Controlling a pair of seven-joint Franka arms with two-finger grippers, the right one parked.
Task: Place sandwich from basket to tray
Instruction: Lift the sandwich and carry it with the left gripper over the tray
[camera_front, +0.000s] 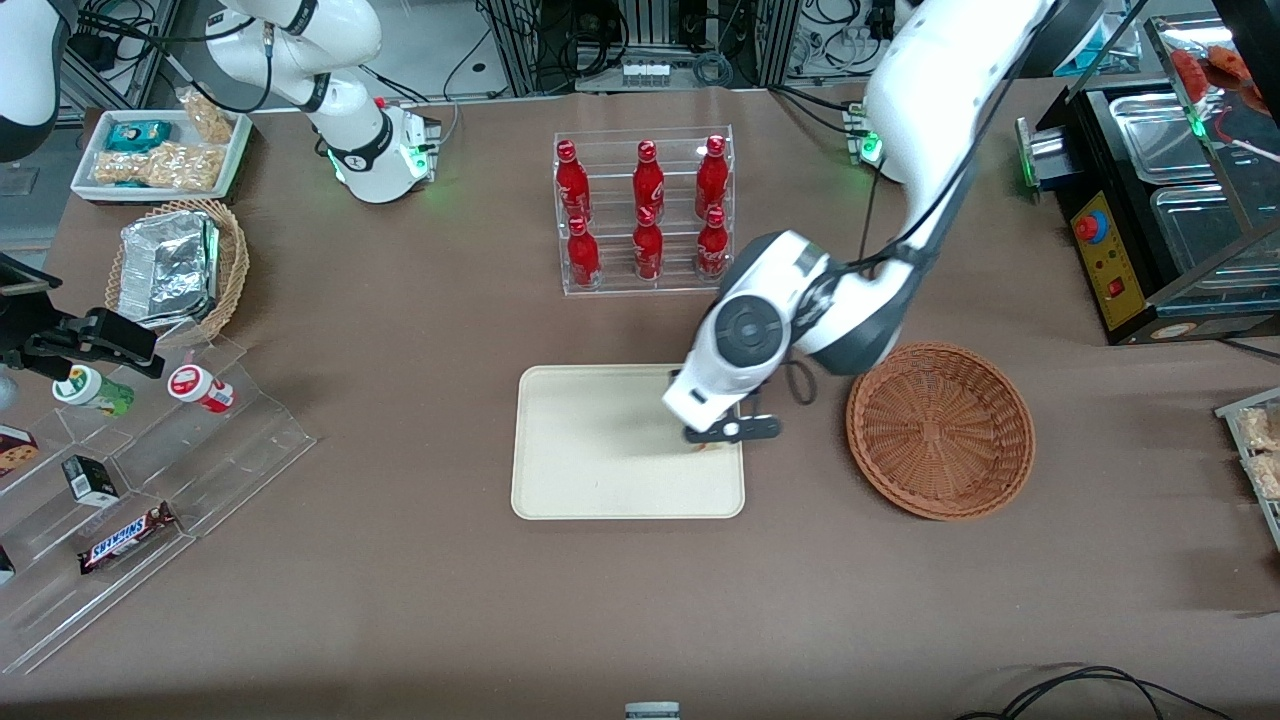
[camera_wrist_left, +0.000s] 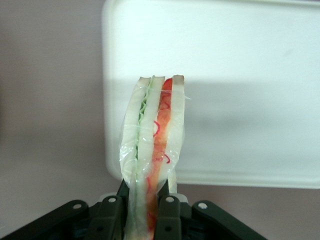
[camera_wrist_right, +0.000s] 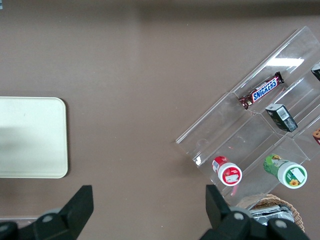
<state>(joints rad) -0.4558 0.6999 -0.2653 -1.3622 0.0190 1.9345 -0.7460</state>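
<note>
The sandwich (camera_wrist_left: 155, 130), a clear-wrapped wedge of white bread with green and orange-red layers, stands on edge between my gripper's fingers. My gripper (camera_wrist_left: 145, 192) is shut on its lower end. In the front view the gripper (camera_front: 716, 436) hangs over the cream tray (camera_front: 600, 450), at the tray's edge nearest the basket, and only an orange sliver of the sandwich (camera_front: 708, 447) shows under it. The wrist view has the tray (camera_wrist_left: 225, 75) lying below the sandwich. The reddish-brown wicker basket (camera_front: 940, 430) sits beside the tray toward the working arm's end, with nothing in it.
A clear rack of red bottles (camera_front: 645, 210) stands farther from the front camera than the tray. Toward the parked arm's end are a tan basket of foil containers (camera_front: 175, 265), a white snack tray (camera_front: 160, 150) and a clear stepped stand (camera_front: 130, 470). A black appliance (camera_front: 1150, 220) stands past the basket.
</note>
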